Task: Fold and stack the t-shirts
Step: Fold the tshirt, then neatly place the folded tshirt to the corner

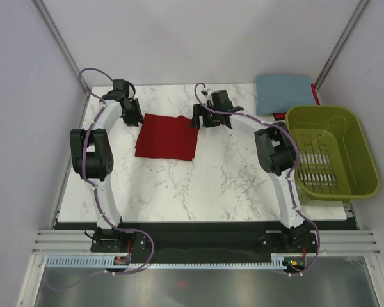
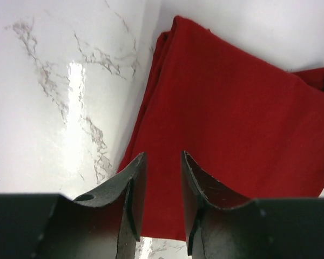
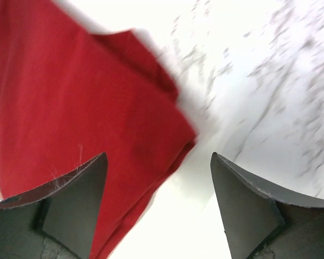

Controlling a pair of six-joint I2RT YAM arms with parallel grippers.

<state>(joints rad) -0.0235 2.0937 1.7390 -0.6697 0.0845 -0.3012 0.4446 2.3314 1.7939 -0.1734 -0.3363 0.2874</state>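
Left gripper (image 2: 161,162) and right gripper (image 3: 158,159) were found parted, empty. Dark red t-shirt (image 1: 166,135) was seen folded; blue-grey t-shirt (image 1: 283,94) lay apart, stacking judged outstanding.

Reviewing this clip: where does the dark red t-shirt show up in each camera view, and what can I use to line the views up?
Top external: the dark red t-shirt lies folded, left of centre on the far half of the table.
Left wrist: the shirt fills the centre and right.
Right wrist: the shirt fills the left half, slightly blurred.
Shared landmark: the grey-veined marble tabletop beside the shirt in all three views.
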